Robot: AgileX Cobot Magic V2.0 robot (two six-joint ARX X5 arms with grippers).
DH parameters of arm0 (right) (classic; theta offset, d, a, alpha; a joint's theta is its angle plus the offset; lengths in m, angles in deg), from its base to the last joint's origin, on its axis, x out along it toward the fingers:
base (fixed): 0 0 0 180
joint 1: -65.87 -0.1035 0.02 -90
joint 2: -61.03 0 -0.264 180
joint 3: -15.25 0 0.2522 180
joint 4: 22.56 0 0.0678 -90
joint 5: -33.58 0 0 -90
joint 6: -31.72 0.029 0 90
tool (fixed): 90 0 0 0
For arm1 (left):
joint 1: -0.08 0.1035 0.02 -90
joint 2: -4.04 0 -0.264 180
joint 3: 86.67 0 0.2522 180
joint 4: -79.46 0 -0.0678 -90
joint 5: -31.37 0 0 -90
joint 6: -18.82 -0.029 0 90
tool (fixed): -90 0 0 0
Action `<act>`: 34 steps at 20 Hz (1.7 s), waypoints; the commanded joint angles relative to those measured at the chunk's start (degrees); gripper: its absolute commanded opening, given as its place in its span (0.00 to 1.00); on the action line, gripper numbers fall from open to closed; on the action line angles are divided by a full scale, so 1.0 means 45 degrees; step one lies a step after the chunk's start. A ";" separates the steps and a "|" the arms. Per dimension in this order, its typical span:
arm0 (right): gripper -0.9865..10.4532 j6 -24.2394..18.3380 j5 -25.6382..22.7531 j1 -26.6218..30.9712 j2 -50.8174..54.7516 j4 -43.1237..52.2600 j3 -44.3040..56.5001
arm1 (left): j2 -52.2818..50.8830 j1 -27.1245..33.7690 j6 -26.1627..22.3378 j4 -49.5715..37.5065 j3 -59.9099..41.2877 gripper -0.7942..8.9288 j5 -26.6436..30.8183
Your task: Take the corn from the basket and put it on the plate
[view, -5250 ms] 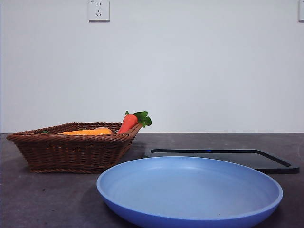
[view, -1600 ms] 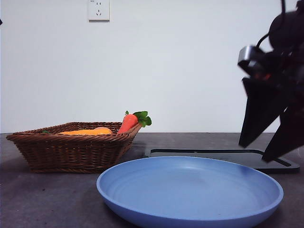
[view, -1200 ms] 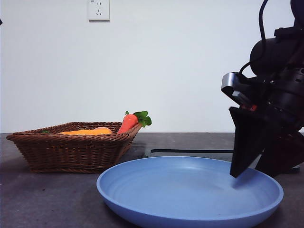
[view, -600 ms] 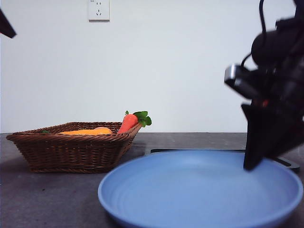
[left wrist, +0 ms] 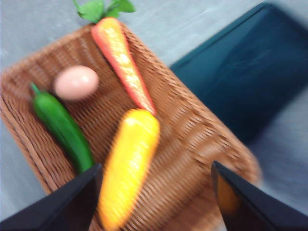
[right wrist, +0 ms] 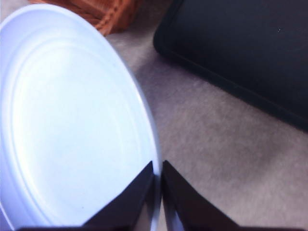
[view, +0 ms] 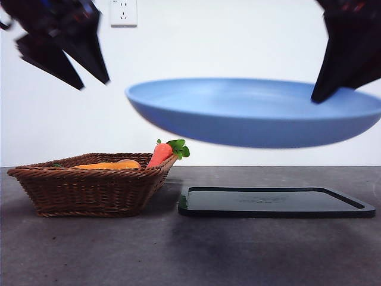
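right fingers: pressed together on the plate's rim, one jaw inside the dish, one outside, seen in the right wrist view.
right gripper (right wrist: 157, 180): pinches the plate (view: 250, 110) at its edge; in the front view it comes in dark from the top right corner (view: 348, 50).
plate change: half a second ago it sat on the table in front of the tray; now it hangs in the air, tilted slightly, well above the tray (view: 277, 201) and the tabletop (view: 178, 256). Blurred, so likely in motion.
left fingers: spread wide, holding nothing.
left gripper (left wrist: 154, 192): hovers over the basket (left wrist: 192, 144); in the front view it is the dark shape at top left (view: 62, 44), which a second ago was only a tip at the corner.
corn (left wrist: 127, 166): lies in the basket, just beside the carrot (left wrist: 122, 60) and touching or nearly touching the cucumber (left wrist: 62, 127); untouched. Between the spread jaws in line of sight, but well below them.
egg (left wrist: 76, 83): in the basket, apart from the corn.
front view of basket (view: 89, 185): carrot tip and leaves poke over the rim; corn barely shows as an orange strip.
meaning for task: plate gets repositioned first, probably nearer the basket or onto the tray; corn pick not yet begun. Left arm looks set to do the grasp.
risk: edge pinch on a wide plate could slip or swing.
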 commanded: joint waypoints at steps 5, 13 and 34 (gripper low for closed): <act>0.09 -0.0015 0.0049 0.0175 0.1617 -0.0772 -0.0287 | 0.3798 -0.0204 -0.1681 0.0423 0.2409 0.46 0.0408; 0.09 0.0097 0.0049 0.0301 0.2225 -0.1248 -0.0287 | 0.6416 -0.0204 -0.1855 -0.0087 0.2691 0.46 0.0408; 0.09 0.0627 -0.0884 0.0301 0.2016 -0.0918 -0.0287 | 0.6309 -0.0199 -0.0418 0.1127 0.4605 0.29 -0.0010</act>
